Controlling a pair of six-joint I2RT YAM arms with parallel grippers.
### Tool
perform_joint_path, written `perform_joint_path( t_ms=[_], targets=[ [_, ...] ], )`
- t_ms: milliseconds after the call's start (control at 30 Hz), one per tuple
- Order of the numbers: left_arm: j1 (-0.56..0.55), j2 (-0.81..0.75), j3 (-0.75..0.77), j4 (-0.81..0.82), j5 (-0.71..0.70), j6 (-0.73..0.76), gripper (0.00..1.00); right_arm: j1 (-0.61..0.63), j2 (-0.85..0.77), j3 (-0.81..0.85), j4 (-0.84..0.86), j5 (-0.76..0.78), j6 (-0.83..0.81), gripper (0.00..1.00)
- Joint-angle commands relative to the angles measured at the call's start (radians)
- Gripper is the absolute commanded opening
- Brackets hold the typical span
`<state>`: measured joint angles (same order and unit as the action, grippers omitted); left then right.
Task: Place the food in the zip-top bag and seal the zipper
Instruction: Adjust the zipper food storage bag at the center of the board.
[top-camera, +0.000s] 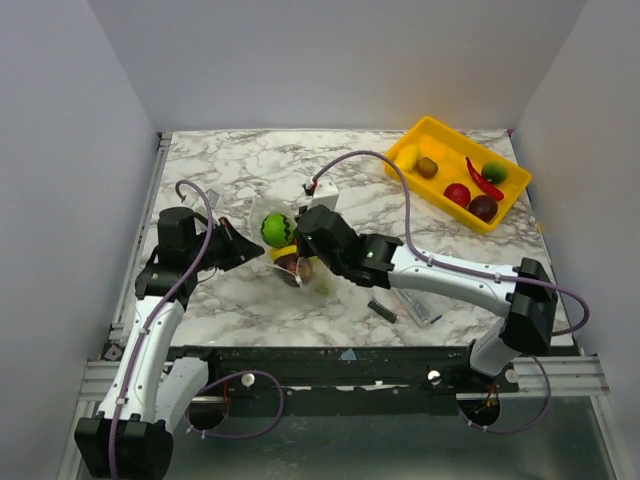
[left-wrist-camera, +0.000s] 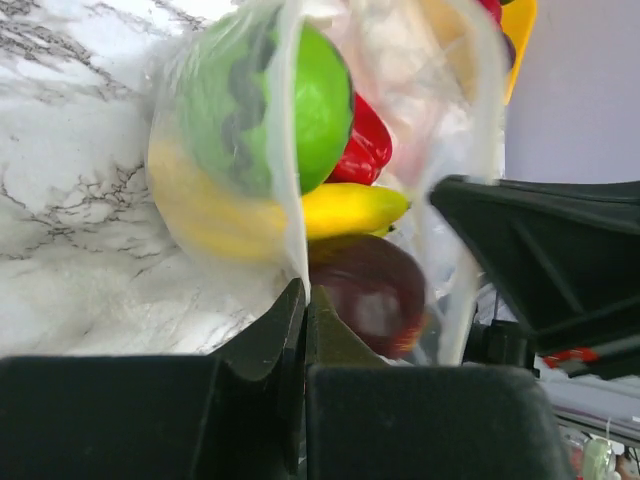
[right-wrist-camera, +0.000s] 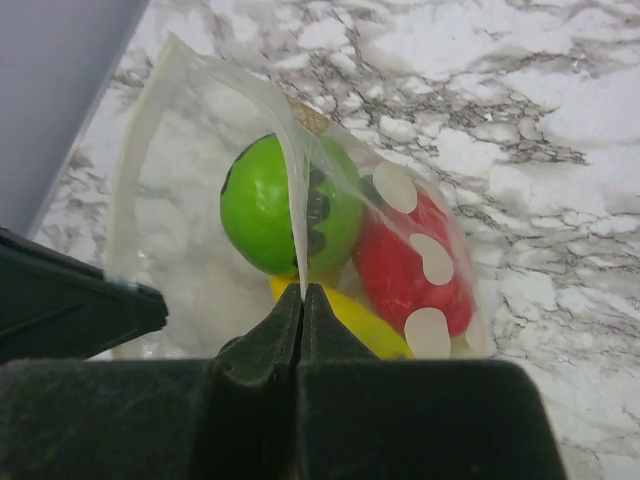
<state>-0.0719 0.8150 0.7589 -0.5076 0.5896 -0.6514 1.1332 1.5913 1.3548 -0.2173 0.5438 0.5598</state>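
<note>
The clear, soft, crinkly zip-top bag (top-camera: 272, 243) is hanging just above the marble table (top-camera: 220, 165), left of its middle and between the two arms. It is bulging with a glossy green ball with dark stripes (left-wrist-camera: 295, 100), a yellow banana (left-wrist-camera: 350, 208), a red piece with white spots (right-wrist-camera: 410, 265) and a dark purple piece (left-wrist-camera: 372, 288). Its thin clear zipper strip (right-wrist-camera: 290, 170) is running straight up from the closed jaws in both wrist views. The mouth is gaping, so the seal looks undone. The left gripper (left-wrist-camera: 303, 300) is clamping one lip of the mouth from the bag's left side, and the right gripper (right-wrist-camera: 301, 300) is clamping the other lip from its right. The mouth's long axis is therefore lying roughly across the gap between the two grippers. Well apart, at the far right corner, the yellow plastic tray (top-camera: 408, 142) is holding a brown kiwi (top-camera: 427, 167), a red chili (top-camera: 484, 181), a second green ball (top-camera: 494, 171), a red piece and a dark one. That tray is lying much nearer the right arm. Fetching more food would probably fall to that arm while the left holds the lip.
</note>
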Motion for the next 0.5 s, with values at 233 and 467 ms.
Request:
perform_joint_path(
  t_ms=[233,467],
  targets=[
    [0.006,-0.016,0.204,-0.009,0.023,0.011,0.00,0.007,-0.079,0.119,0.028,0.025,-0.059,0.00],
    [0.005,-0.011,0.088,-0.012,-0.040,0.074,0.00,0.007,-0.063,-0.020,0.074,0.006,0.016,0.00]
  ],
)
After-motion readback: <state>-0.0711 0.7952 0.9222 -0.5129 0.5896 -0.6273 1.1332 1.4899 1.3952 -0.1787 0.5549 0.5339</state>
